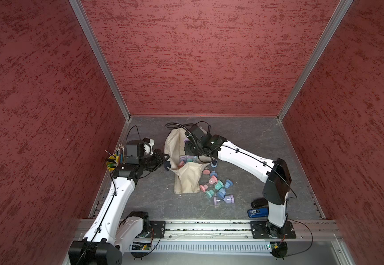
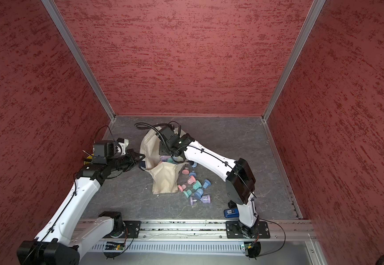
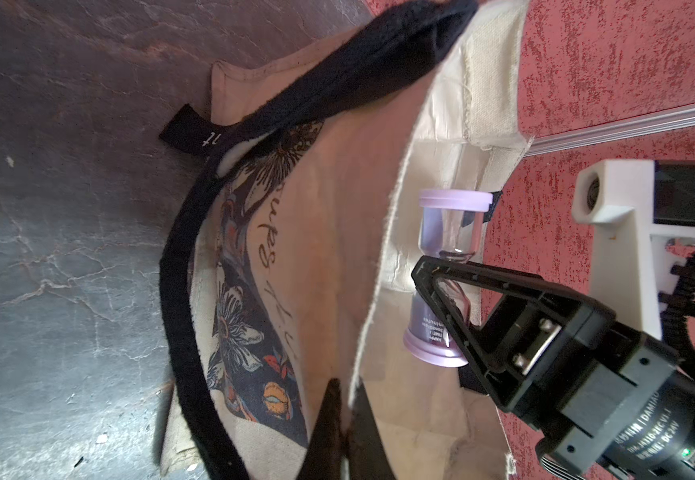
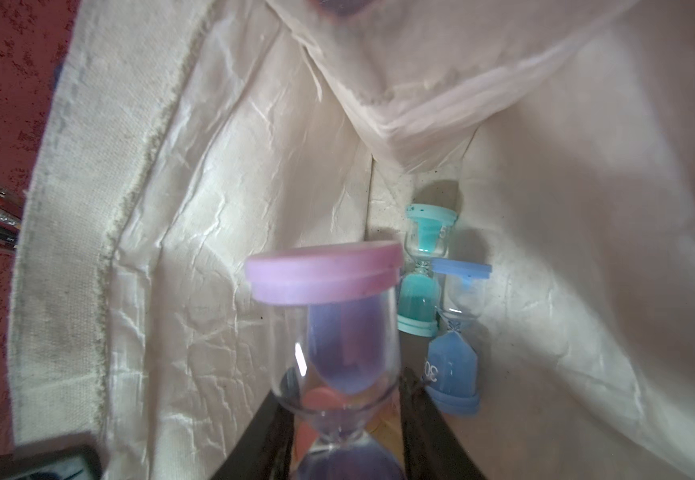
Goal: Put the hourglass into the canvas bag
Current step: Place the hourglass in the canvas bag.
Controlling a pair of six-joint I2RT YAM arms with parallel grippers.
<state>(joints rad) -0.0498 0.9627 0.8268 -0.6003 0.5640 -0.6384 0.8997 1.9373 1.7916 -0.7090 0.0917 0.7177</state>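
- Loose hourglasses [image 1: 218,184] lie on the tabletop [image 1: 154,199] beside the canvas bag [image 1: 187,181]; its floppy near side could sag and spill those inside.
- The left fingers [image 3: 329,419] pinch the bag's rim tight; if it slips, the mouth may flop shut.
- The right fingers [image 4: 422,415] squeeze the purple hourglass [image 4: 339,345] by its thin middle, just inside the bag. Dropped, it could crack on the teal hourglass [image 4: 422,266] deeper in.
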